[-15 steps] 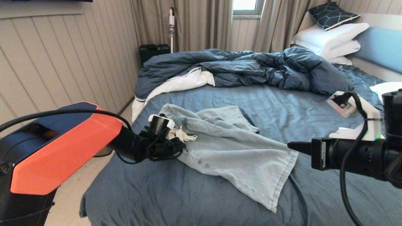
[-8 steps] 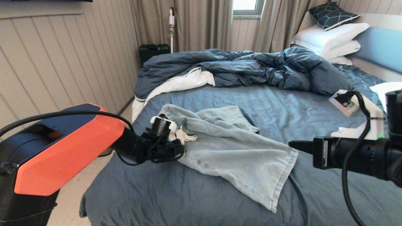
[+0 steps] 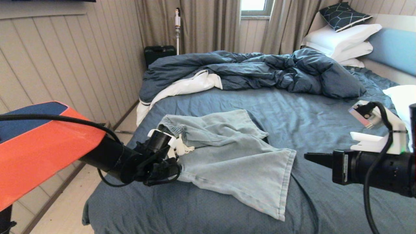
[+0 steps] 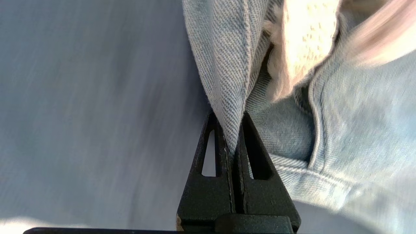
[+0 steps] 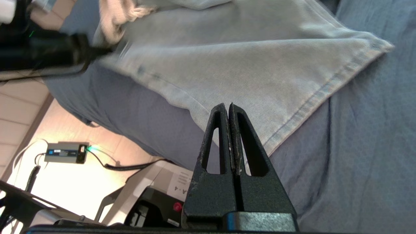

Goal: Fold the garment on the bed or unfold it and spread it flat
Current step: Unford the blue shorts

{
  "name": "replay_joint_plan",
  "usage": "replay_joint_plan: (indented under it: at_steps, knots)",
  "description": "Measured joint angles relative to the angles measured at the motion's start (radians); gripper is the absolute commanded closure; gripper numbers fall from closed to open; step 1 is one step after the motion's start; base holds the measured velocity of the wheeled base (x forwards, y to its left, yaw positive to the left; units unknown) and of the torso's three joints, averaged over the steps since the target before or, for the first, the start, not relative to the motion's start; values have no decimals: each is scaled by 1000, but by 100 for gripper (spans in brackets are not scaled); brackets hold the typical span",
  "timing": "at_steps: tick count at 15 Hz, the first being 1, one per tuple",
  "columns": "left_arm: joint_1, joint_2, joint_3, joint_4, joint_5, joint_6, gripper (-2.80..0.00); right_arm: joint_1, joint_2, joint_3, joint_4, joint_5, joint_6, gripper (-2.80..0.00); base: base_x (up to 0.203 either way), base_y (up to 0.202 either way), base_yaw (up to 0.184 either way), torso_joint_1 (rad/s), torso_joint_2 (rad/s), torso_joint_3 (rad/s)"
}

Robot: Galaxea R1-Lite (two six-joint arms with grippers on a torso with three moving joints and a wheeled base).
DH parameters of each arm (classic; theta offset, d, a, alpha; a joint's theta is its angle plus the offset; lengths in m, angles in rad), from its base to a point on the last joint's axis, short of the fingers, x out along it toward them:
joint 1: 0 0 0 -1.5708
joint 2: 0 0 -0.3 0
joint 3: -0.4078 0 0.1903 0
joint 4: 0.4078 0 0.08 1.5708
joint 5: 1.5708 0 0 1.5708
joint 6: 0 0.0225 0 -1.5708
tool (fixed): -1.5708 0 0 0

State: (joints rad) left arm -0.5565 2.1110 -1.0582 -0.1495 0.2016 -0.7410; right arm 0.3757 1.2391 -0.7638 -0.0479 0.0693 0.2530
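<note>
1. Left of centre in the head view, the left gripper (image 3: 174,167) has its fingers pinched tight on an edge of the garment (image 3: 227,156), close under the gathered waistband (image 3: 172,125) and just beside the frayed white drawstring (image 3: 182,148).
2. Seen from the left wrist, a fold of pale denim runs straight into the closed fingertips (image 4: 224,143), so the hold looks firm, with two layers caught at least.
3. Across the middle of the head view, the garment lies rumpled on the bed (image 3: 227,104), one wide leg reaching toward the lower right of the frame and its hem (image 3: 286,185) slanting.
4. At the right edge of the head view, the right gripper (image 3: 308,157) hovers near that hem with its fingers pressed together and nothing between them; the right wrist view shows the tips above the leg fabric.
5. Judged step: the waistband end is seized, the spreading is not yet done.
6. The next move probably calls for the left arm to draw the waistband away from the hem to take out the creases, while the right gripper needs to open before it can pinch the hem.
7. Risk: dragging may bunch the sheet beneath.
</note>
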Motion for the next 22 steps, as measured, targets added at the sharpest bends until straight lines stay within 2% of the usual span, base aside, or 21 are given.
replay_joint_plan:
  at_steps: [4,9,13,16,21,22]
  knots:
    - [-95,-124,44,201,9,-112,0,-4,-15,12,-1,16,24,0,0,0,0,0,0,0]
    - [-246,-237,-4,473,7,-187,0,-4,-2,6,-1,29,36,0,0,0,0,0,0,0]
    - [-311,-249,-14,525,-3,-217,0,-15,18,6,-1,30,34,0,0,0,0,0,0,0]
    - [-355,-232,-5,557,-3,-215,0,-24,45,9,-1,48,34,0,0,0,0,0,0,0]
    - [-386,-203,51,549,-2,-213,0,-38,80,15,1,58,33,0,0,0,0,0,0,0]
    - [-387,-204,53,549,-2,-209,-280,-39,85,15,0,63,33,0,0,0,0,0,0,0]
